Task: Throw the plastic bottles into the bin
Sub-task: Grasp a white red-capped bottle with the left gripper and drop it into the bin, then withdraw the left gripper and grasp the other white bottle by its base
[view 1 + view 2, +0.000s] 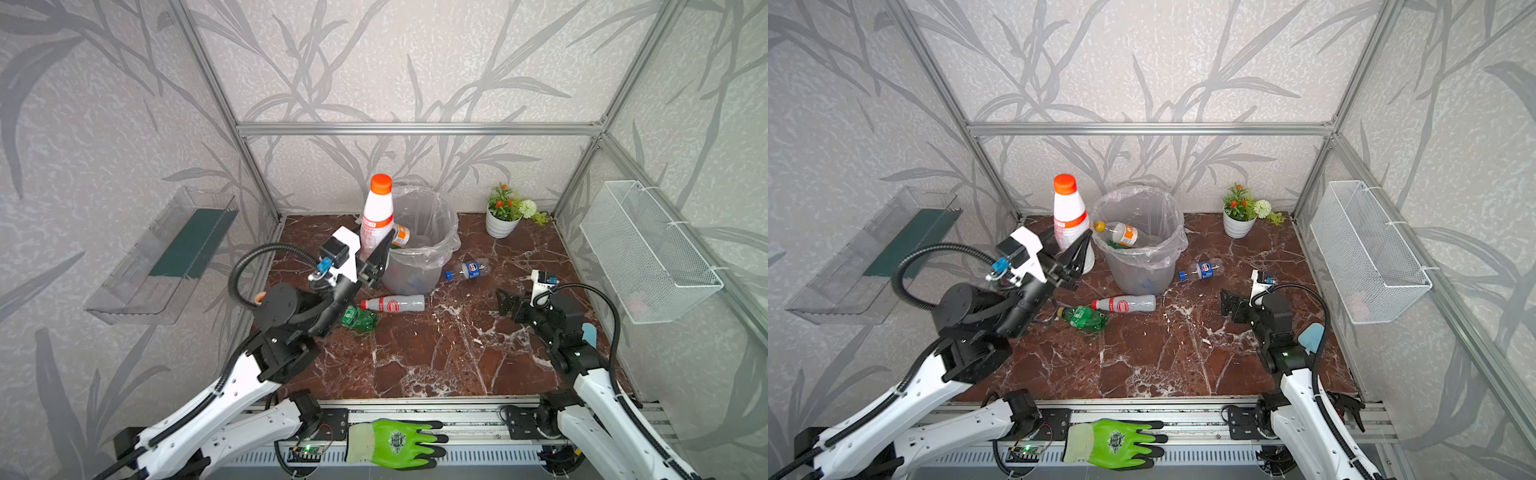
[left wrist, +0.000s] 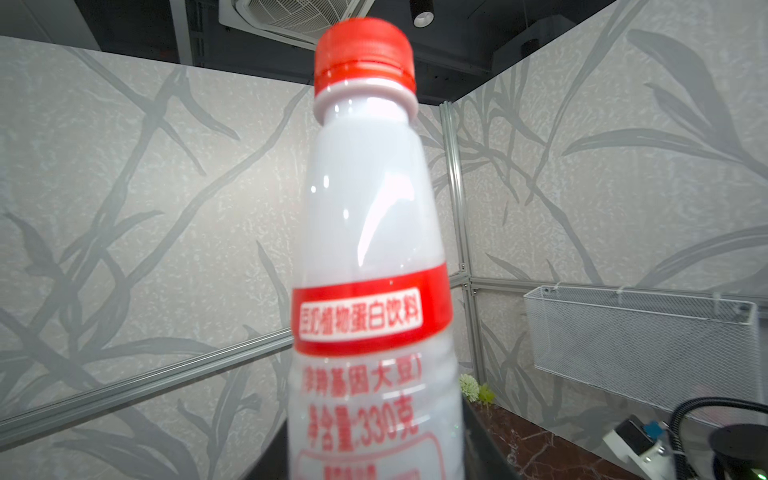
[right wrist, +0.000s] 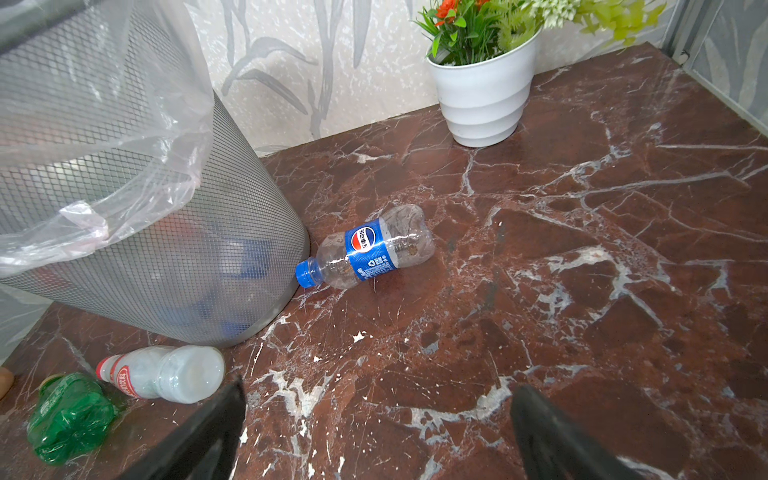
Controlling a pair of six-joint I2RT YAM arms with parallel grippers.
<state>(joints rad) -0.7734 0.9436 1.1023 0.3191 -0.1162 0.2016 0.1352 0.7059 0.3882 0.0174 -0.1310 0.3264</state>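
Observation:
My left gripper (image 1: 368,249) (image 2: 374,457) is shut on the base of an upright white bottle (image 1: 376,216) (image 1: 1069,212) (image 2: 370,232) with a red band and an orange cap. It hangs just left of the rim of the grey bin (image 1: 415,266) (image 1: 1142,274) (image 3: 166,249). An orange-label bottle (image 1: 1121,233) lies inside the bin. On the floor lie a blue-label bottle (image 1: 469,269) (image 3: 370,247), a white red-band bottle (image 1: 395,304) (image 3: 162,374) and a green bottle (image 1: 359,319) (image 3: 68,415). My right gripper (image 1: 505,303) (image 3: 378,415) is open and empty, low over the floor.
A white flower pot (image 1: 500,224) stands at the back right. A white wire basket (image 1: 648,249) hangs on the right wall and a clear tray (image 1: 166,257) on the left wall. A green glove (image 1: 395,442) lies on the front rail.

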